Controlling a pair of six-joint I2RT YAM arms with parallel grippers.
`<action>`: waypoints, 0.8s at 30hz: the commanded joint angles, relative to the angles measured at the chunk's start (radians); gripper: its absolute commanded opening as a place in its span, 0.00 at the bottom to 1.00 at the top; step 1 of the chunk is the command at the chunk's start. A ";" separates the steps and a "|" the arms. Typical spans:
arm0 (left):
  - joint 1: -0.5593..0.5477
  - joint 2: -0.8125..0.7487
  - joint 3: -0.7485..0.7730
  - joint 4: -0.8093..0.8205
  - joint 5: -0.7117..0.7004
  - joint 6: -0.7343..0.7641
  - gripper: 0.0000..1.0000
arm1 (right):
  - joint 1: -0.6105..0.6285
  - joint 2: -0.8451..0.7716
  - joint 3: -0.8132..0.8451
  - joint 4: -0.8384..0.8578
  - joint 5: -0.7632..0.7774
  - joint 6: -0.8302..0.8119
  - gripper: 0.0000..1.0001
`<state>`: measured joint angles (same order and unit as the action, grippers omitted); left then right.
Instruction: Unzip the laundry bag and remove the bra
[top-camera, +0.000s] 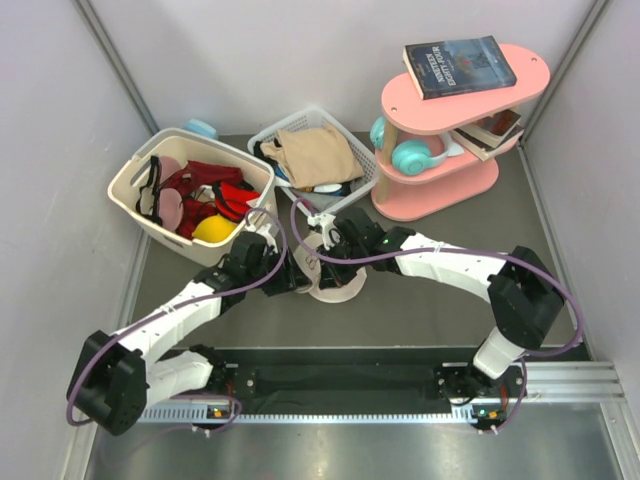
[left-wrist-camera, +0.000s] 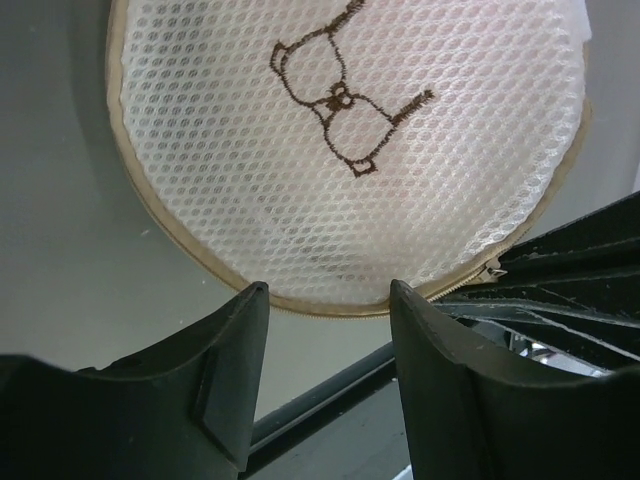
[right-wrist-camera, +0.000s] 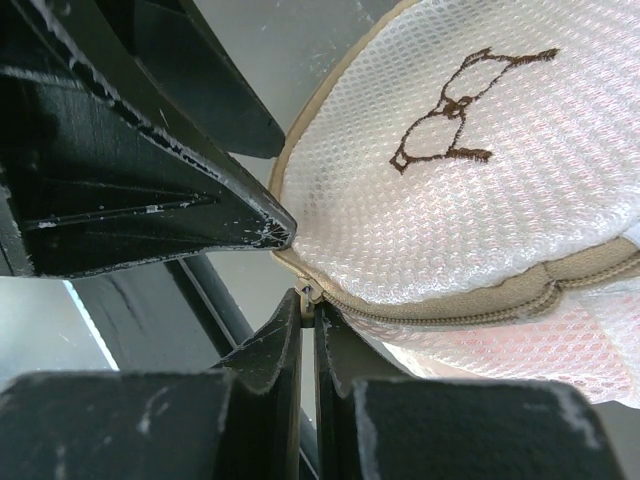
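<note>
The laundry bag (left-wrist-camera: 350, 150) is a round cream-pink mesh pouch with a dark bra logo (left-wrist-camera: 340, 95), lying on the grey table. In the top view (top-camera: 338, 288) both grippers mostly cover it. My left gripper (left-wrist-camera: 325, 297) is open, with its tips just short of the bag's zipped rim. My right gripper (right-wrist-camera: 309, 305) is shut on the zip pull (right-wrist-camera: 308, 293) at the bag's edge (right-wrist-camera: 470, 200). The zip beside the pull looks closed. The bra is hidden inside; only a pink tint shows through the mesh (right-wrist-camera: 590, 350).
A cream plastic basket (top-camera: 133, 170) with red garments stands at the back left. A white wire basket (top-camera: 268, 133) with tan cloth is behind the bag. A pink two-tier shelf (top-camera: 440, 195) with books and headphones is at the back right. A black rail (top-camera: 340, 380) runs along the near edge.
</note>
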<state>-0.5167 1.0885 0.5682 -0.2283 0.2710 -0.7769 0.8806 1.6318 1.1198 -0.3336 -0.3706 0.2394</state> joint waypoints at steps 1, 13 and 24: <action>0.001 0.013 0.056 0.041 0.046 0.152 0.56 | -0.005 -0.020 0.005 0.042 -0.016 0.008 0.00; -0.005 -0.012 0.070 0.073 0.140 0.304 0.52 | -0.011 -0.018 0.005 0.039 -0.013 0.009 0.00; -0.022 -0.003 0.068 0.075 0.135 0.335 0.52 | -0.014 -0.009 0.008 0.034 -0.016 0.008 0.00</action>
<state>-0.5369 1.0901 0.6075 -0.2077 0.4026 -0.4759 0.8742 1.6318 1.1198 -0.3302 -0.3706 0.2401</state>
